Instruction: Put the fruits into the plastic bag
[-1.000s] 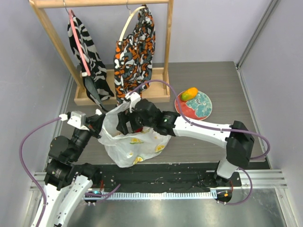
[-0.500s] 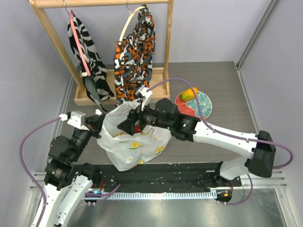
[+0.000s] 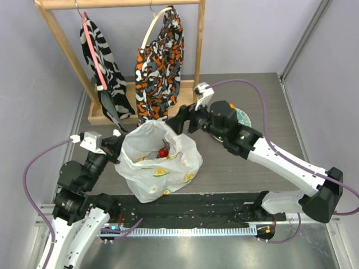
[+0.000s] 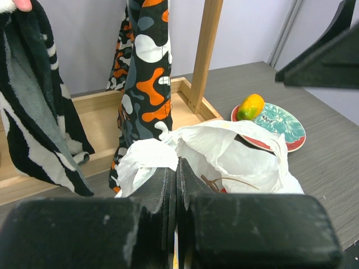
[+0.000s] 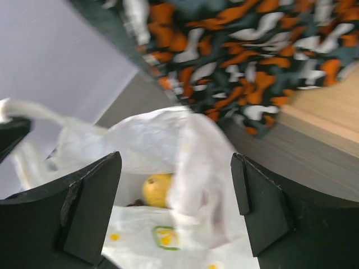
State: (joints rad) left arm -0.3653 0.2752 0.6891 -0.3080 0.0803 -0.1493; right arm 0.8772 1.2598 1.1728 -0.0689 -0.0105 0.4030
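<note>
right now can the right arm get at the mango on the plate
Probably yes: the right gripper is open and empty, and the mango sits uncovered on the plate close by, though the gripper faces the plastic bag instead.

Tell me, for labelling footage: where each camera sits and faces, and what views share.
Top external: above and behind the bases, looking down; left arm and right arm show.
Left wrist: on the left arm, facing the wooden rack; shut left gripper pinches the crinkly white citrus-printed plastic bag.
Right wrist: looks into the bag at a yellow lemon; open right gripper frames it.
Shared: all see the bag and orange-black patterned cloth.
</note>
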